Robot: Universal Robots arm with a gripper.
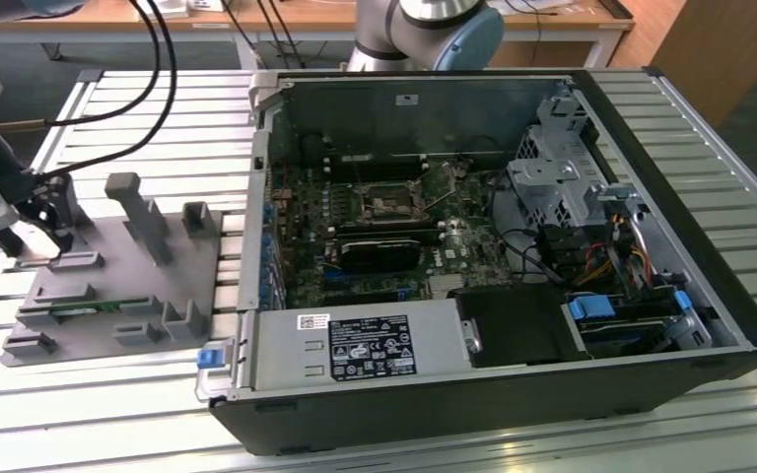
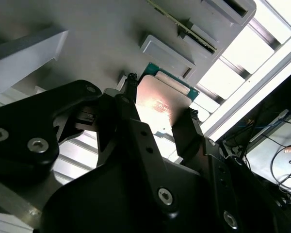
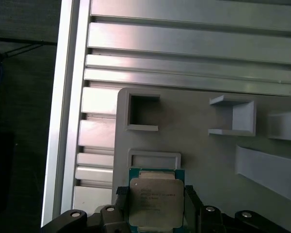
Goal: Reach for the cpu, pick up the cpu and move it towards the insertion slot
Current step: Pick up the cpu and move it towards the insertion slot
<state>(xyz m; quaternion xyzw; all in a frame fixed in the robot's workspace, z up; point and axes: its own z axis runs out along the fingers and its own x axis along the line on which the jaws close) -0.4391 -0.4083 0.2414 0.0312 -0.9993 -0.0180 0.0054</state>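
Precariously, at the exterior view's left, the black gripper (image 1: 43, 232) pinches the square, silvery-topped, green-rimmed cpu (image 3: 156, 200) by its thin edges; a slight tilt could drop it.

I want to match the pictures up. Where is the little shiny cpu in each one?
Exterior view: hidden at the gripper, at the exterior view's left.
First wrist view: the cpu sits between the jaws.
Second wrist view: the cpu shines between the jaws.
Shared landmark: the grey tray beneath it.
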